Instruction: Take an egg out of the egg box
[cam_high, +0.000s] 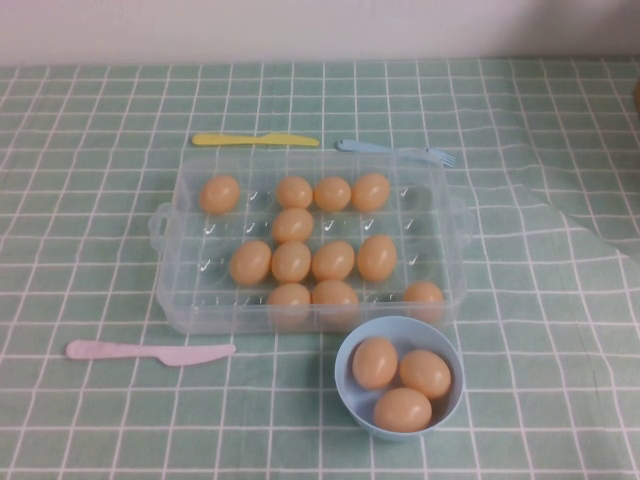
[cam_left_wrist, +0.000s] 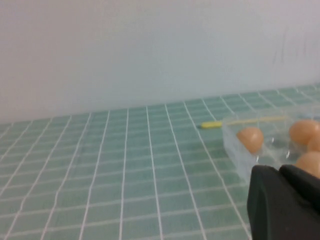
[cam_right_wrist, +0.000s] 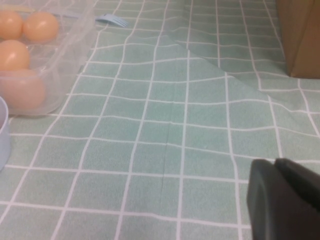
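A clear egg box (cam_high: 185, 300) is seen at the centre of a green checked tablecloth (cam_high: 90, 240), with twelve orange-tan eggs seated in its cups; the egg (cam_high: 423, 297) at its near right corner lies just behind a light-blue bowl (cam_high: 345, 385) in which three more eggs are held. A yellow knife (cam_high: 255, 140) and a blue fork (cam_high: 395, 150) are laid behind the box, a pink knife (cam_high: 150, 351) in front of it. The left gripper (cam_left_wrist: 285, 200) is high over the cloth left of the box, the right gripper (cam_right_wrist: 285, 197) over bare cloth to its right; whether either claw is released or clenched cannot be told.
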